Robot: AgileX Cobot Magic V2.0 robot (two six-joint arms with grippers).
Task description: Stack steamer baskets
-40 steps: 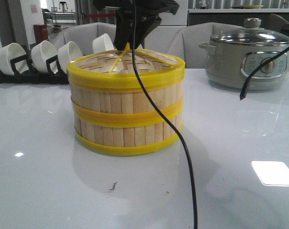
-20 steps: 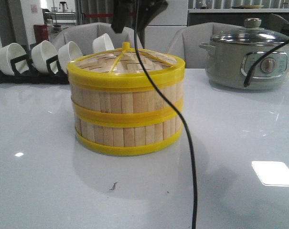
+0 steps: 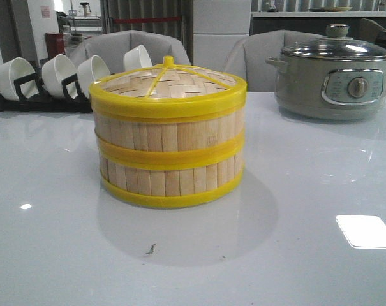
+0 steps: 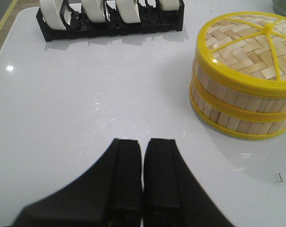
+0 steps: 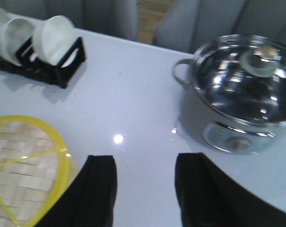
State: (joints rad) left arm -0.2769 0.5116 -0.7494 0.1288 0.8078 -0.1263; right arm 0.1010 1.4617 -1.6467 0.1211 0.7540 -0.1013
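Stack (image 3: 168,135) looks done, lid (image 3: 167,84) on, mid table (image 3: 320,191). Right end effector (image 5: 145,189) wide, empty, just right of lid. Left end effector (image 4: 143,182) pinched closed, empty, further off.

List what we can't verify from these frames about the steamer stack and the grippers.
- Basket interiors and liners: hidden by the lid in every view.
- Far side of the steamer stack: unseen in front view; cut off by the frame edge in both wrist views.
- Right gripper finger bases: cut off by the frame edge.
- Electric pot: blurred in right wrist view.
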